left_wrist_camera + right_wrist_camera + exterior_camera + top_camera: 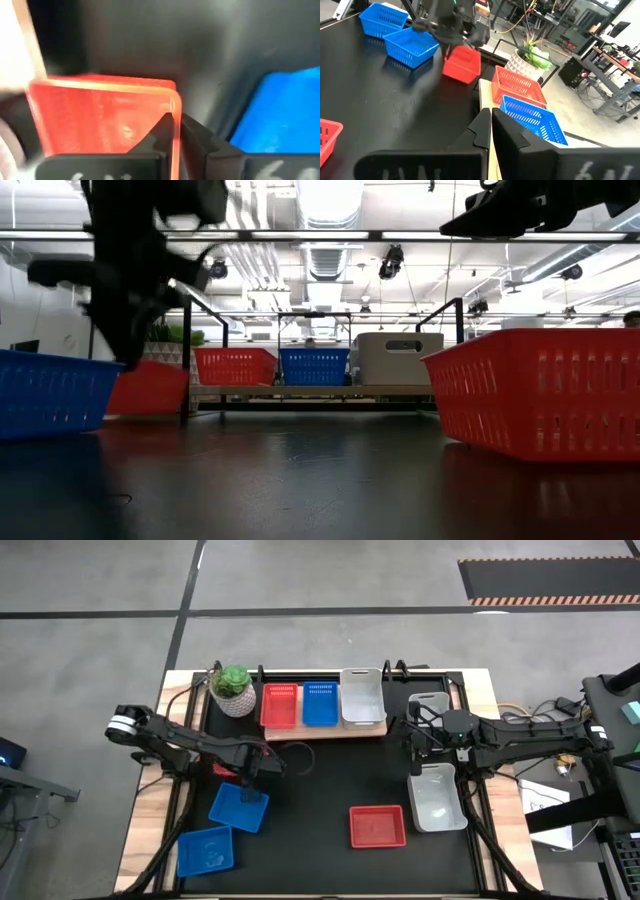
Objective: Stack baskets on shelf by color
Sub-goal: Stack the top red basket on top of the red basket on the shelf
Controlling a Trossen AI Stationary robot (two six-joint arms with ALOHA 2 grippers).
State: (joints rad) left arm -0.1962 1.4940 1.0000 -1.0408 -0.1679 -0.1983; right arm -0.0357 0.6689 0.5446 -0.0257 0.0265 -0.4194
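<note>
Three baskets sit side by side on the shelf [325, 730]: red [279, 706], blue [320, 704], grey [362, 697]. Left gripper [176, 131] is pinched shut on the rim of a red basket [102, 112], holding it tilted over the table left of the shelf. Two blue baskets [238, 807] [205, 851] lie near the table's front left, another red one [378, 827] front centre. Right gripper [491, 123] hovers by the shelf's right end, fingers together, empty, a grey basket [437, 796] below it.

an industrial lab: exposed ceiling ducts [330, 205], concrete floor [300, 580], cluttered workbenches [607, 47].
</note>
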